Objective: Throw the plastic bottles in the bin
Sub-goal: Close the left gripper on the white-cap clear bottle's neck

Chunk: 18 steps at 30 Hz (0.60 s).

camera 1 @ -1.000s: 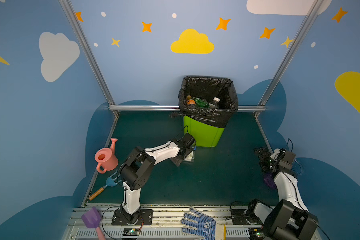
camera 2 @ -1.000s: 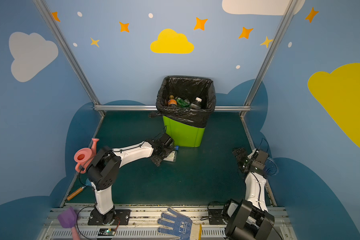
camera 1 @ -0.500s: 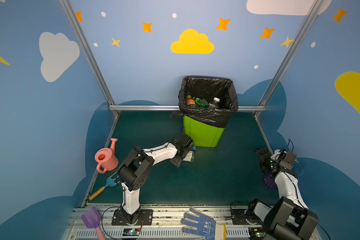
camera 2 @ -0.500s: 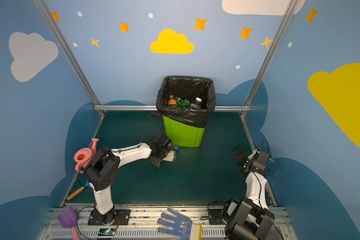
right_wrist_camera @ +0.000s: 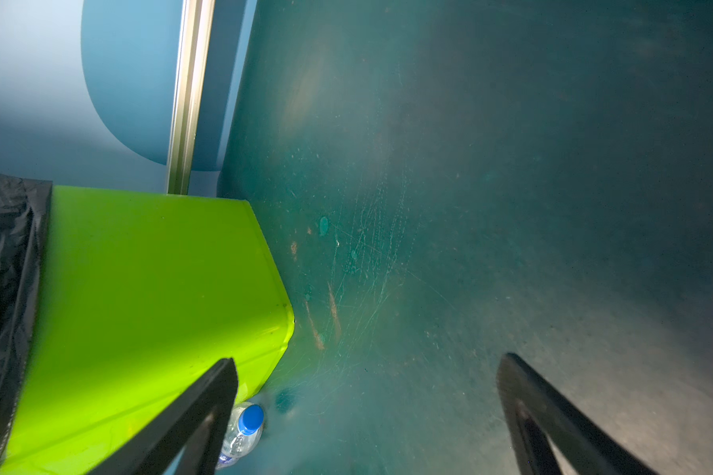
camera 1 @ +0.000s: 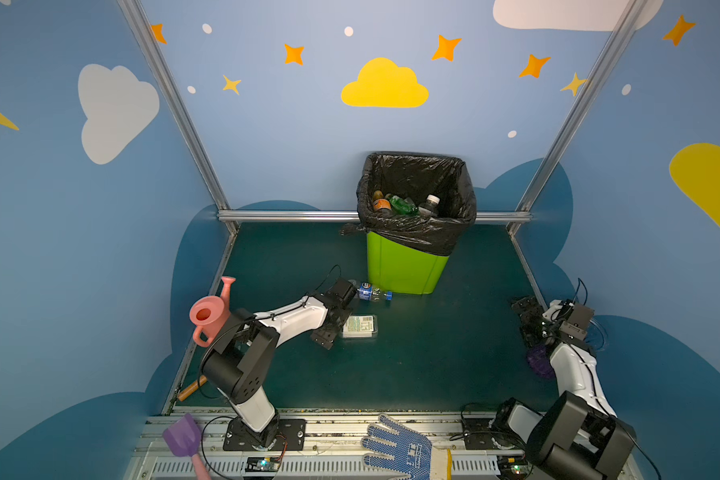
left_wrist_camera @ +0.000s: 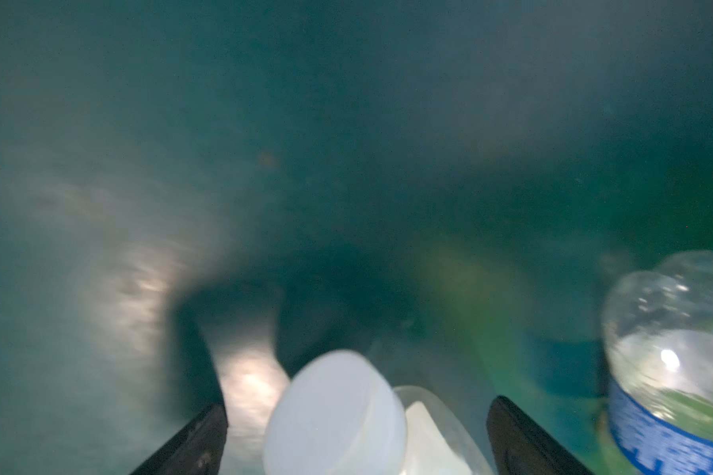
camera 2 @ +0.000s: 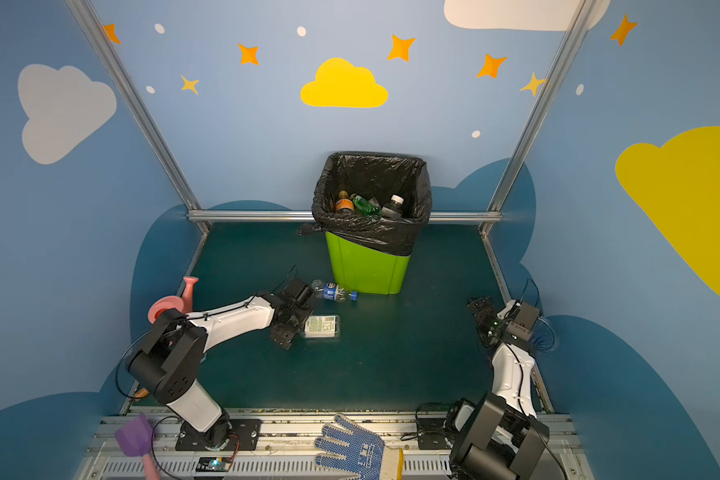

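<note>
The lime-green bin [camera 1: 406, 268] [camera 2: 366, 270] [right_wrist_camera: 149, 304] stands at the back with a black bag over its rim and several plastic bottles [camera 1: 404, 204] inside. In both top views a flat clear bottle with a white-green label [camera 1: 359, 326] [camera 2: 321, 325] lies on the floor. Its white cap [left_wrist_camera: 334, 415] sits between the jaws of my left gripper [camera 1: 334, 322] [left_wrist_camera: 357, 415], which is open around it without touching. A blue-labelled bottle [camera 1: 371, 291] [left_wrist_camera: 671, 362] [right_wrist_camera: 246, 432] lies just beyond, by the bin's foot. My right gripper [camera 1: 531, 320] [right_wrist_camera: 367, 370] hangs open and empty at the right edge.
A pink watering can [camera 1: 208, 316] stands at the left wall. A purple ribbed vase [camera 1: 537, 359] lies under the right arm. A blue glove [camera 1: 400, 449], a purple shovel [camera 1: 181, 436] and a wooden-handled tool [camera 1: 192, 388] lie along the front.
My left gripper has drawn back from the bin's foot toward the front left, over the flat bottle's cap end, uncovering the blue-labelled bottle. The right arm has barely moved.
</note>
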Motion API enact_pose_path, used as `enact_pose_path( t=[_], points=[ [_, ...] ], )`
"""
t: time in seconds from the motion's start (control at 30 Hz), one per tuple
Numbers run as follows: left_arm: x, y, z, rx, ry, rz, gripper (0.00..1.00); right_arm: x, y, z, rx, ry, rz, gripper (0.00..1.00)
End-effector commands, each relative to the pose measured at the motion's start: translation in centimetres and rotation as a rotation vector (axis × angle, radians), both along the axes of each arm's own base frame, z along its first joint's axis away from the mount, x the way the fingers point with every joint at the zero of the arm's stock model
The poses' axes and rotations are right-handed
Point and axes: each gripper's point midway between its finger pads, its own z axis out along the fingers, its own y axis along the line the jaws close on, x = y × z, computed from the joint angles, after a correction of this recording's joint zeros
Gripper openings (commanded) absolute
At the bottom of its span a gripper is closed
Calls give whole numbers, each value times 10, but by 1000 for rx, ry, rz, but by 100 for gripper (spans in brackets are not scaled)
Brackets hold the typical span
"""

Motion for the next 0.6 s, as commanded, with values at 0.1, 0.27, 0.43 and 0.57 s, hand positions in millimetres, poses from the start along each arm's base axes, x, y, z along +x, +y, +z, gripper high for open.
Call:
enact_pose_path(
  t=[0.1,0.27,0.43,0.57],
  points=[
    [-19,15,8,47,62,-7,100,-2,-1,-10,18,25,-5,97],
    [-12,-3,34,19,13,-1,100,-3,-1,-11,25,26,-12,97],
    [-25,-19,34,-65,50,76,100,-3,0,-14,33,34,-10,97],
    [-33,-31,20,-139,72,169,100,-2,1,-16,51,41,-8,97]
  ],
)
